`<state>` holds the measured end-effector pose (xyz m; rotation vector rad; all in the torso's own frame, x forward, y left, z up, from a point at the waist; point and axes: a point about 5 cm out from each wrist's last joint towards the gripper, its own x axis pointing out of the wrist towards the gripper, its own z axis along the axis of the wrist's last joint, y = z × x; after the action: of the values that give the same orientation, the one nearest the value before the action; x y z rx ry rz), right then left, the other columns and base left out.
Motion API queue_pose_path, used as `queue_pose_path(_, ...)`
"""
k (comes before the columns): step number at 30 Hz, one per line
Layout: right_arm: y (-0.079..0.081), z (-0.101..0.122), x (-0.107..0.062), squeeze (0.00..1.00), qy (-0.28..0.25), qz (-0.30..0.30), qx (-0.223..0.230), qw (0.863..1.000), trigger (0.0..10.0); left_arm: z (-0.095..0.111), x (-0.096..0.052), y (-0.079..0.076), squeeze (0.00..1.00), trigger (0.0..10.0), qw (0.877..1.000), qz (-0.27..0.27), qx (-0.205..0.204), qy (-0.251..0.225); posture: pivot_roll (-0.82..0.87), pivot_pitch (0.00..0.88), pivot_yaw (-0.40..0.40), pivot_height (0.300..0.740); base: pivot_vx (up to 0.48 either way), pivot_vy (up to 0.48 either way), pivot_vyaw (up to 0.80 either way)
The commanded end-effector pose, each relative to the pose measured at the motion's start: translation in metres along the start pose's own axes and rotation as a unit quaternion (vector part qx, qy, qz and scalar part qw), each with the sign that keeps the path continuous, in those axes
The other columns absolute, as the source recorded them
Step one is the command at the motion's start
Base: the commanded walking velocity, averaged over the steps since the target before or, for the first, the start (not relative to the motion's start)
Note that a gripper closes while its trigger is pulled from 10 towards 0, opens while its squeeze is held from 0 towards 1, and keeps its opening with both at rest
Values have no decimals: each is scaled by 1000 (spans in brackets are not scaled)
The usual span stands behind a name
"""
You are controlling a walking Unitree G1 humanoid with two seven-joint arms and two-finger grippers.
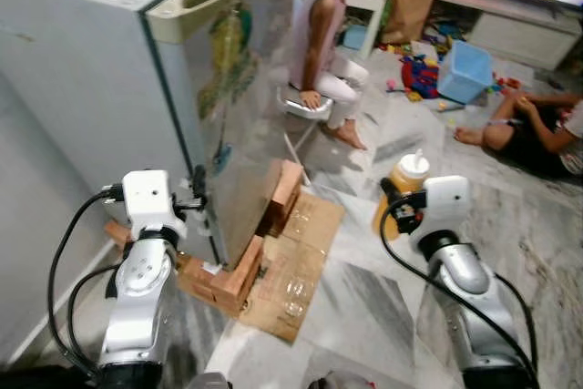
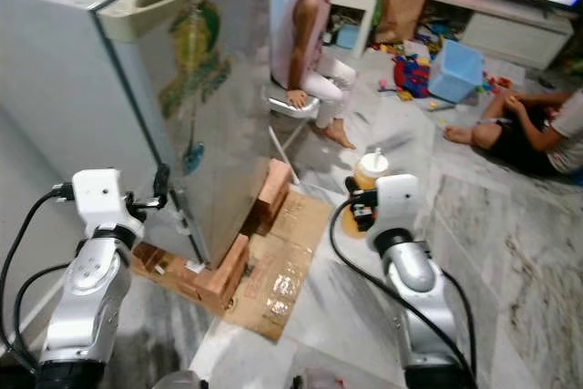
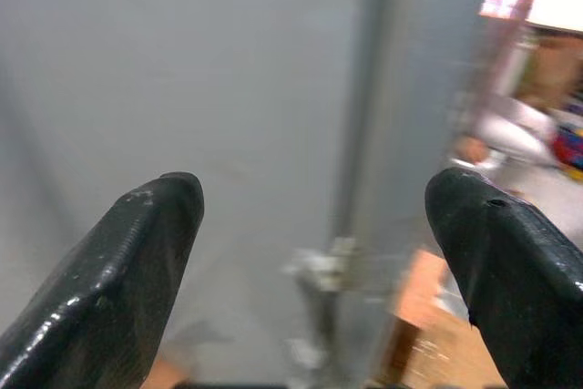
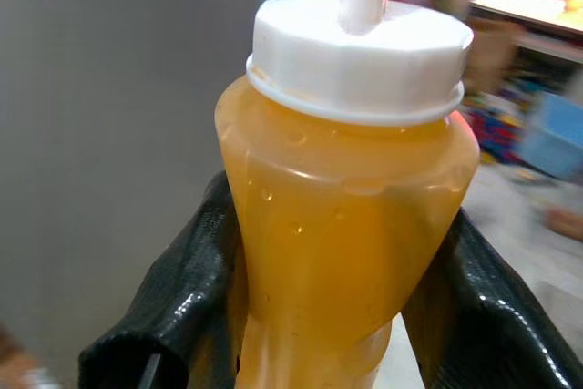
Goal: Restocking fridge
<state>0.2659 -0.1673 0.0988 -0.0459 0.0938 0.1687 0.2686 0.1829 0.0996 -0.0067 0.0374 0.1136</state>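
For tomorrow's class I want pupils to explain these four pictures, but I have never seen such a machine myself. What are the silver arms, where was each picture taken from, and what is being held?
This is a walking humanoid robot with two silver arms, each ending in a pincer of two long black fingers. The two wide pictures come from the two eyes of a camera on its head, looking down, so they show one scene twice. In front stands a grey fridge, door closed, raised on bricks over flattened cardboard on a marble floor. The left pincer is open at the door's edge; the close-up of two spread fingers comes from that wrist. The right pincer is closed around a squeeze bottle of orange sauce with a white cap, seen from the right wrist. Behind, one person sits on a chair and another sits on the floor among toys.
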Motion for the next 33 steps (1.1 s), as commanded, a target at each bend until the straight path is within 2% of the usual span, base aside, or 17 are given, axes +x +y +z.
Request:
queue_pose_path(1,-5,5,-2,0,-6,-5,-4,1000,10000,-1,2,0,0,10000,1000,0,0,4,37,0,-41,740,0,0,0)
queue_pose_path(5,-7,5,-7,0,0,5,-2,1000,10000,0,10,1,0,10000,1000,-9,-12,6,24,0,-42,740,0,0,0)
queue_pose_path(9,-10,4,-23,0,16,26,3,1000,10000,4,26,0,0,10000,999,-42,-30,7,5,0,-38,740,0,0,0)
queue_pose_path(13,-13,0,-36,0,29,30,8,999,10000,7,37,0,0,10000,999,-47,-22,5,-21,12,-24,740,0,0,0)
queue_pose_path(15,-17,-1,-47,0,38,25,6,999,10000,9,50,0,0,10000,999,-48,-14,4,-43,22,-11,740,0,0,0)
queue_pose_path(20,-18,1,-53,0,39,15,9,999,10000,14,62,0,0,10000,999,-38,-4,1,-67,33,3,740,0,0,0)
queue_pose_path(21,-18,3,-55,0,40,13,11,999,10000,16,68,0,0,10000,1000,-31,-4,-1,-77,38,10,740,0,0,0)
queue_pose_path(22,-17,5,-58,0,41,14,14,999,10000,22,78,-2,0,10000,1000,-26,-9,-7,-86,42,13,740,0,0,0)
queue_pose_path(24,-16,6,-61,0,43,15,15,999,10000,28,87,-9,0,10000,999,-37,-16,-12,-89,42,13,740,0,0,0)
queue_pose_path(28,-16,8,-61,0,43,14,15,999,10000,29,92,-16,0,10000,999,-42,-13,-9,-91,41,11,740,0,0,0)
queue_pose_path(33,-17,12,-57,0,39,14,13,999,10000,29,96,-42,0,10000,994,-103,-27,1,-98,38,12,740,0,0,0)
